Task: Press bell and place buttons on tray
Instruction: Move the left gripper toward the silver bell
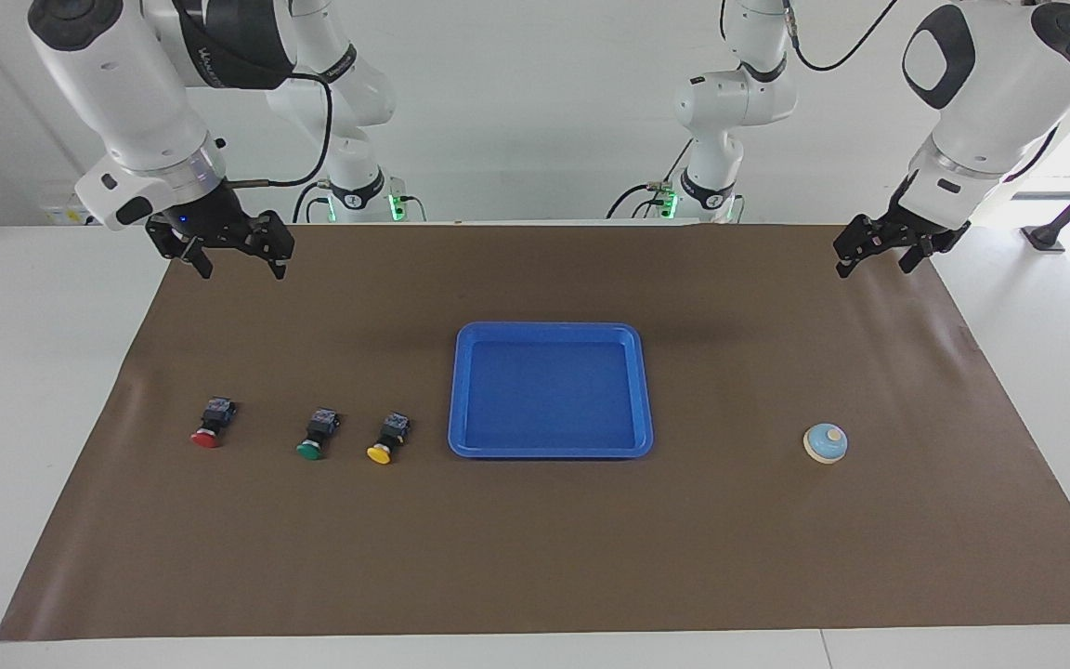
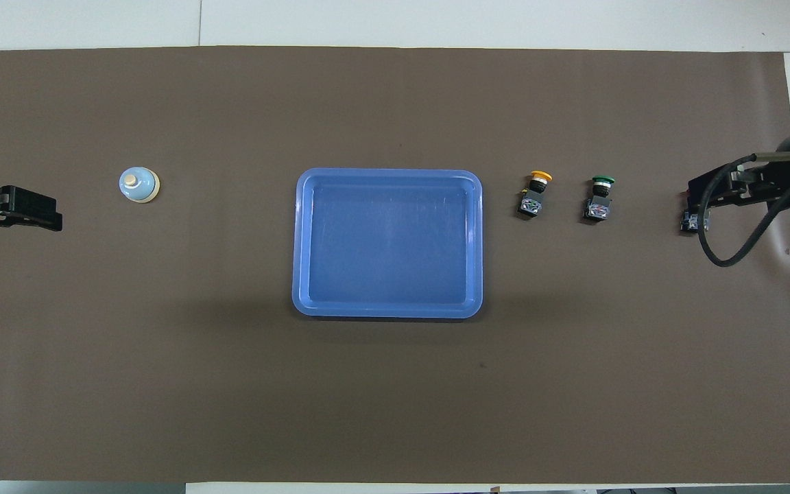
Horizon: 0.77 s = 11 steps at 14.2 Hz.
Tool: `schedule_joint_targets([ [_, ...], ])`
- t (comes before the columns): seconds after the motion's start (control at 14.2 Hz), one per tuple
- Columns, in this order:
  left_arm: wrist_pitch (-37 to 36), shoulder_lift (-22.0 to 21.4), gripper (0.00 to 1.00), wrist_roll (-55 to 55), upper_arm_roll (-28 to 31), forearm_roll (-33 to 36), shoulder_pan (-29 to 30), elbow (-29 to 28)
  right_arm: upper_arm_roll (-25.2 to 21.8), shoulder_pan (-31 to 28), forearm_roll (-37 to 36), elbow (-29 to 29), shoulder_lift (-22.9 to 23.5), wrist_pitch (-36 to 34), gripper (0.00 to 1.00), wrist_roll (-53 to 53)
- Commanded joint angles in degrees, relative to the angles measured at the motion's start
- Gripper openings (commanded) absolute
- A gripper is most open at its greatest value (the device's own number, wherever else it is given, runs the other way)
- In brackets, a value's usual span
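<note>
The empty blue tray [image 1: 549, 390] lies mid-mat, also in the overhead view [image 2: 388, 243]. The red button [image 1: 212, 423], green button [image 1: 317, 435] and yellow button [image 1: 388, 439] lie in a row on their sides beside the tray, toward the right arm's end. The bell [image 1: 825, 442] stands toward the left arm's end. My right gripper [image 1: 240, 267] hangs open and empty, raised above the mat at its end. My left gripper [image 1: 877, 264] hangs open and empty, raised at its end. In the overhead view the right gripper [image 2: 710, 192] covers most of the red button [image 2: 695, 221].
A brown mat [image 1: 535, 557] covers the white table. The overhead view also shows the bell [image 2: 138, 185], the yellow button [image 2: 535, 194], the green button [image 2: 600, 199] and the left gripper [image 2: 31, 209]. Arm bases and cables stand at the table's robot end.
</note>
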Motion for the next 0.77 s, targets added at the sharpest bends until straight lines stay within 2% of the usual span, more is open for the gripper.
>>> schedule_joint_targets([
  [0.0,-0.2,-0.6,1.0,0.3,0.2,0.2,-0.5,0.0,0.6,-0.3,0.6,-1.3,-1.1,0.9,1.0,-1.0],
  [0.28,1.0,-1.2,0.98,-0.1,0.0,0.6,-0.5,-1.3,0.6,-1.1,0.5,-1.5,-1.2,0.2,1.0,-1.0],
  [0.42,3.7,0.0,0.1,0.2,0.0,0.5,0.1,-1.2,0.6,-1.1,0.6,-1.5,-1.2,0.2,1.0,-1.0],
  [0.49,5.5,1.3,0.0,0.2,0.0,0.5,0.2,-1.2,0.6,-1.0,0.5,-1.5,-1.2,0.2,1.0,-1.1],
  [0.7,13.4,7.7,0.0,0.3,0.1,0.4,0.5,-0.7,0.6,-1.0,0.5,-1.5,-1.2,0.2,1.0,-1.0],
])
